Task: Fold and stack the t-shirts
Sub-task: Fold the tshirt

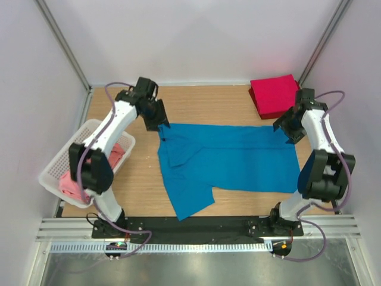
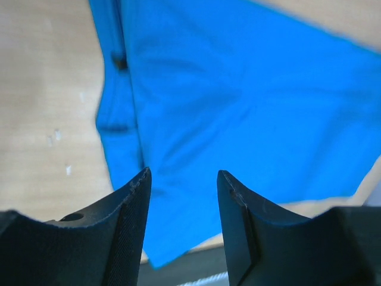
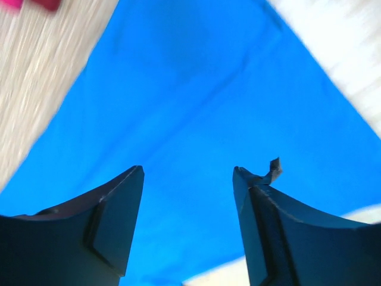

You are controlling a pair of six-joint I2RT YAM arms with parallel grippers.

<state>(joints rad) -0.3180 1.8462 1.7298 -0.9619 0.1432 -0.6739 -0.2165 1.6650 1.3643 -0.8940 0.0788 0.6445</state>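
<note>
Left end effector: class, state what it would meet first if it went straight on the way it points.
Probably the blue t-shirt, which fills the wrist view beyond the open left end effector; nothing shows in between, though the depth is unclear.

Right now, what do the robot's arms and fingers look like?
Both the left arm and right arm have white shells with chunky black joints, and a thin purplish cable loops along each one. The fingers are black wedges with flat textured inner faces; one right-side finger has a frayed tip.
</note>
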